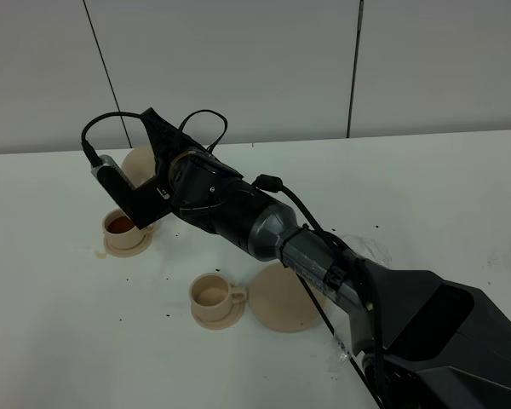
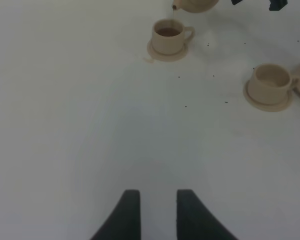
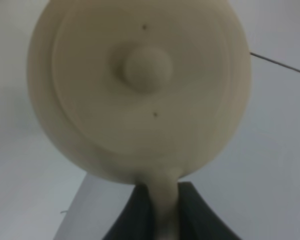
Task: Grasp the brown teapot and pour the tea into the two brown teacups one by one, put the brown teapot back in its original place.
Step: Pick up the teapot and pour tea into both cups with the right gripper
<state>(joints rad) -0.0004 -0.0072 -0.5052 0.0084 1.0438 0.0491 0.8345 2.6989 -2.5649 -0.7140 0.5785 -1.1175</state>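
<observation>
My right gripper [image 1: 153, 176] reaches across to the left and is shut on the loop handle of the brown teapot [image 1: 139, 162]. The teapot hangs tilted, its spout just over the left teacup [image 1: 122, 224], which holds dark tea. The right wrist view is filled by the teapot [image 3: 140, 90], its knobbed lid facing the camera and its handle between the fingers [image 3: 140, 215]. The second teacup [image 1: 211, 294] stands on its saucer, pale inside. Beside it lies the wide round saucer [image 1: 281, 298], bare. My left gripper [image 2: 157, 215] hovers open over bare table, well short of both cups [image 2: 167, 35] [image 2: 270, 82].
Dark specks dot the white table [image 1: 426, 196], and a small brownish spill [image 1: 98, 253] lies by the left cup's saucer. The right arm's body and cables [image 1: 341, 273] stretch over the table from the lower right. A grey wall stands behind.
</observation>
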